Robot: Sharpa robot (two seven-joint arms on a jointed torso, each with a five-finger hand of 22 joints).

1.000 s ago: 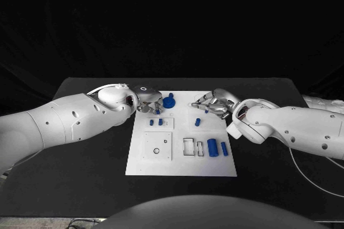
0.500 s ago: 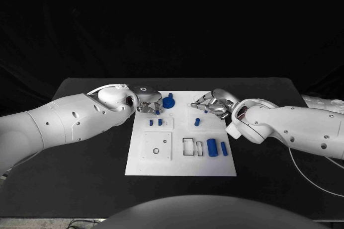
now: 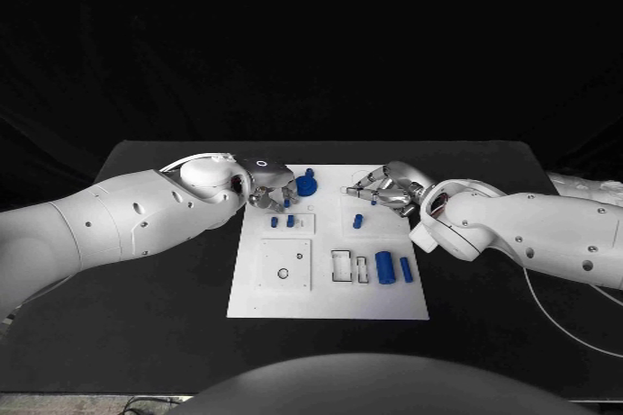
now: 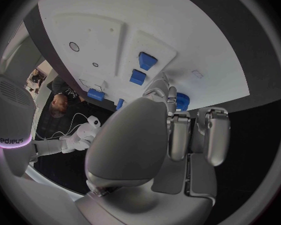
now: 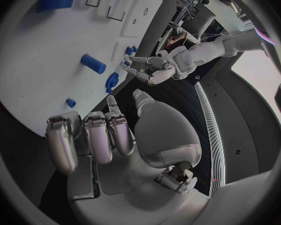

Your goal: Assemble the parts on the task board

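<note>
Here, head view: white task board [image 3: 331, 293] sits mid-frame on the black table [image 3: 156, 325]. Left hand [image 3: 270, 192] is at the board's upper-left corner, fingers curled down over the edge, just beside a large round blue part [image 3: 306, 184]. A small blue piece shows at its fingertips, but whether it pinches it I cannot tell. In the left wrist view the left hand's fingers [image 4: 178, 135] lie close together, bent over the board edge, with the round blue part [image 4: 182, 101] peeking past them and two small blue blocks [image 4: 143, 68] on the board beyond.

Right hand [image 3: 384, 188] is at the board's upper-right area, fingers curled in with a bit of blue on the board below them; hold unclear, cannot tell. Right wrist view: fingers [image 5: 90, 135] bunched side by side above the board edge, a blue peg [image 5: 92, 63] lying on the board nearby.

On the board: two small blue blocks [image 3: 282, 221] left of centre, one blue peg [image 3: 358, 221] right of centre, a thick blue cylinder [image 3: 384, 265] and a thin blue bar [image 3: 406, 269] at lower right, beside rectangular slots [image 3: 343, 265]. A square plate with a hole [image 3: 284, 264] is at lower left.
</note>
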